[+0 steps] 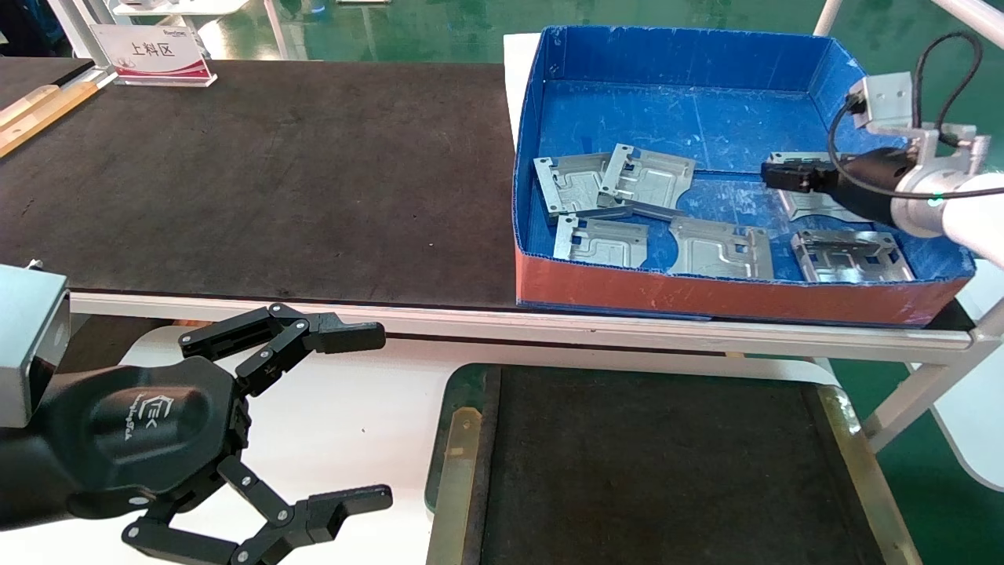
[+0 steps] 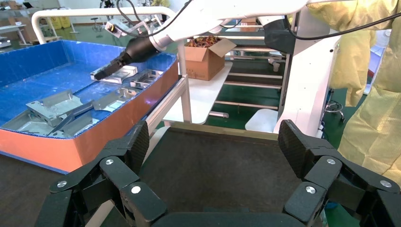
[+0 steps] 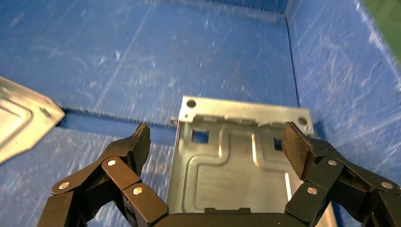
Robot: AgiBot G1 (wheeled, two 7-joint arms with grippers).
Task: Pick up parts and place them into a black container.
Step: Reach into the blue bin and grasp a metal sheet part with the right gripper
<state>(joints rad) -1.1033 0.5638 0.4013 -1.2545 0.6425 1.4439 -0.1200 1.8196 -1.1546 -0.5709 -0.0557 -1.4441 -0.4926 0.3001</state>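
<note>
Your right claw (image 3: 215, 142), spread wide, hangs over a metal plate (image 3: 236, 156) lying flat between its fingers; the left claw (image 1: 361, 416) waits, also spread.

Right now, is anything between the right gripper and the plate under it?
Nothing visible. The right gripper hangs open over the part in the blue box; its pads straddle the plate with only air between.

A factory floor: green painted floor (image 1: 408, 31), loading-zone sign (image 1: 153, 53), metal racking (image 2: 255, 71).
</note>
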